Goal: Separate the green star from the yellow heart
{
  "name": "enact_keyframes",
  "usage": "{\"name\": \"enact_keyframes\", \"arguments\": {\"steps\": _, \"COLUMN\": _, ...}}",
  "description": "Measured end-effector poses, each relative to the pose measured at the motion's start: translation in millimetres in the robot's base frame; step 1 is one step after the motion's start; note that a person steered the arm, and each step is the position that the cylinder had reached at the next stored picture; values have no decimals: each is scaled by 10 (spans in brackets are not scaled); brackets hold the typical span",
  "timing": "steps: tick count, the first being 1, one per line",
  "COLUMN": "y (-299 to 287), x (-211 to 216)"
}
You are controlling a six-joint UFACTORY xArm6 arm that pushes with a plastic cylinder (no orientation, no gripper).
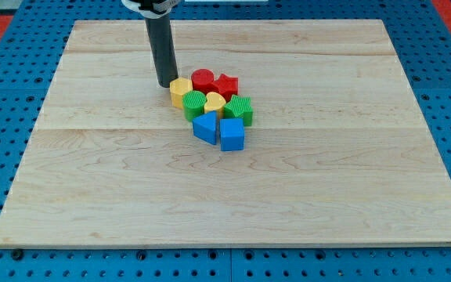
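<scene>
Pale wood board (92, 188) lies on a blue pegboard base (6, 94), and all eight blocks sit in one tight cluster a little toward the board's top edge, near its middle left to right.

Cluster layout: yellow hexagon-like block (181, 91) at the cluster's top-left; red cylinder (203, 79) and red star (226, 84) along its top; green rounded block (194, 103) below the yellow one; yellow heart (214, 103) at the centre; green star (239, 109) on the heart's right side, toward the board's right edge; blue triangular block (206, 127) and blue cube (232, 134) nearest the board's bottom edge.

My tip (165, 84) is down on the board just beside the yellow hexagon-like block, on its side facing the board's left edge. Contact cannot be confirmed; it looks touching or very nearly so. There is no gripper on this rig: the arm ends in a plain rod, so it has hold of nothing.

Progress judgement: separation not yet achieved. The green star and yellow heart appear to touch, or have at most a sliver of gap. The tip stands on the opposite side of the cluster from the star, with the yellow and green blocks between it and the pair.

Remaining: get the tip between or beside star and heart, then push the star clear, likely toward the open right edge.
</scene>
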State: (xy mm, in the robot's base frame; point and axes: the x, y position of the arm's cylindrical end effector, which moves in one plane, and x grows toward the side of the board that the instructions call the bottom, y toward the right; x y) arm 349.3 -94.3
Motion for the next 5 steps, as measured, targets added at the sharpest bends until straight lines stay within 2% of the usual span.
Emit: {"name": "enact_keyframes", "arguments": {"steps": 5, "y": 49, "x": -49}}
